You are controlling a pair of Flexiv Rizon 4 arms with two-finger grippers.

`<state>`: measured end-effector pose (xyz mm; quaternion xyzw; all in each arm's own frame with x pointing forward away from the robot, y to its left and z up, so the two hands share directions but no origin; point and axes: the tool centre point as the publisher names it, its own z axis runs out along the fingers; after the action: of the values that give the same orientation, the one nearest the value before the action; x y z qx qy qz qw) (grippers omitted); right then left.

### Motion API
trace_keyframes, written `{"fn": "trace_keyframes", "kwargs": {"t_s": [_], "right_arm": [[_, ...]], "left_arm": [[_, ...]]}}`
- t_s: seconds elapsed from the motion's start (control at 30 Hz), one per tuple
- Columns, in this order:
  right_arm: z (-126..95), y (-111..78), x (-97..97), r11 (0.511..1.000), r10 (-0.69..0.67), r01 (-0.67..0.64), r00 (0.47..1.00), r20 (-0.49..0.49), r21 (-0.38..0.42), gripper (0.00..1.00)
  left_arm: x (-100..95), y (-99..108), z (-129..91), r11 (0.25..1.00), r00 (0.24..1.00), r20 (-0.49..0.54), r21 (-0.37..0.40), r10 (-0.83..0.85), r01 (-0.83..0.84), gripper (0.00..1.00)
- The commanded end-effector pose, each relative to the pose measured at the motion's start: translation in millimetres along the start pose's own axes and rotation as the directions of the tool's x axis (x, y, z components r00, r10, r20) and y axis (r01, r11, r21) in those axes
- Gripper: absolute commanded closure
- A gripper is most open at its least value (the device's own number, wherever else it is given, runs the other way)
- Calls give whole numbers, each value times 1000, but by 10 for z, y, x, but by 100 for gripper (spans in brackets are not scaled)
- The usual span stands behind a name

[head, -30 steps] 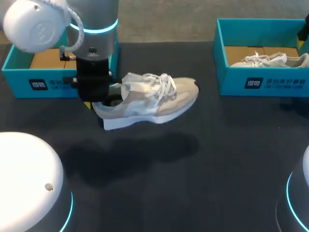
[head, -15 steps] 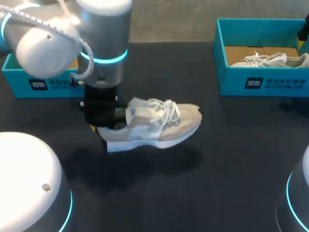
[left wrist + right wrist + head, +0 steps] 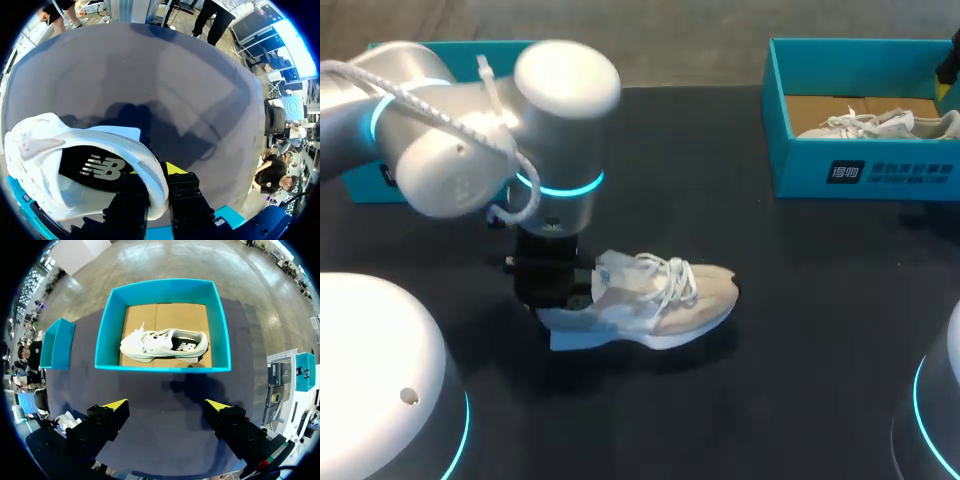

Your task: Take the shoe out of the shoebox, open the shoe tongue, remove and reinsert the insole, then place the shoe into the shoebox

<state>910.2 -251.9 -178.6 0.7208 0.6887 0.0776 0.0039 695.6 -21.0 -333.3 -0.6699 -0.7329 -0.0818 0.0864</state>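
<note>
shoe (image 3: 655, 305) is out on the black table (image 3: 790, 350), about mid-table and slightly toward my left side, upright with the toe pointing to the right. it's well apart from both boxes. it sits low over its own shadow, but i can't tell if the sole is actually touching the surface.

left arm (image 3: 470, 150) comes in from the left and hangs over the heel end. left gripper (image 3: 157, 187) is clamped on the heel collar. in the wrist view one black finger is inside the shoe opening and the other is outside, with the white padded rim pinched between them. you can see the dark insole (image 3: 97, 167) lying in the shoe right beside the inner finger. laces (image 3: 672, 278) look tied or at least bunched over the tongue.

left shoebox (image 3: 360, 185) is at the back left of the table, mostly hidden behind the arm.

right gripper (image 3: 166, 407) has its fingers spread wide with nothing between them, and it's hovering above the table just in front of the right shoebox (image 3: 162, 368). that teal box sits at the back right and has a second shoe (image 3: 162, 344) standing on the cardboard bottom inside, upright.
</note>
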Motion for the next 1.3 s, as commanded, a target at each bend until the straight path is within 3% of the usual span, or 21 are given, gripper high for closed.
{"fn": "trace_keyframes", "kwargs": {"t_s": [0.03,0.4,0.67,0.7,0.8,0.83,1.3], "right_arm": [[3,-9,3,1000,0,0,1000,0,-2,0],[3,-9,3,1000,0,0,1000,0,-2,0],[3,-9,3,1000,0,0,1000,0,-2,0],[3,-9,3,1000,0,0,1000,0,-2,0],[3,-9,3,1000,0,0,1000,0,-2,0],[3,-9,3,1000,0,0,1000,0,-2,0],[3,-9,3,1000,0,0,1000,0,-2,0]], "left_arm": [[-153,47,208,1000,999,-23,7,-28,29,100],[-264,84,442,999,997,-77,21,-26,27,100],[-311,98,498,999,995,-95,29,-13,16,100],[-310,98,497,999,995,-96,29,-14,16,83],[-294,89,465,999,995,-98,26,-16,18,4],[-284,83,447,999,995,-97,26,-17,20,0],[-80,71,-23,990,989,40,14,-143,142,0]]}}
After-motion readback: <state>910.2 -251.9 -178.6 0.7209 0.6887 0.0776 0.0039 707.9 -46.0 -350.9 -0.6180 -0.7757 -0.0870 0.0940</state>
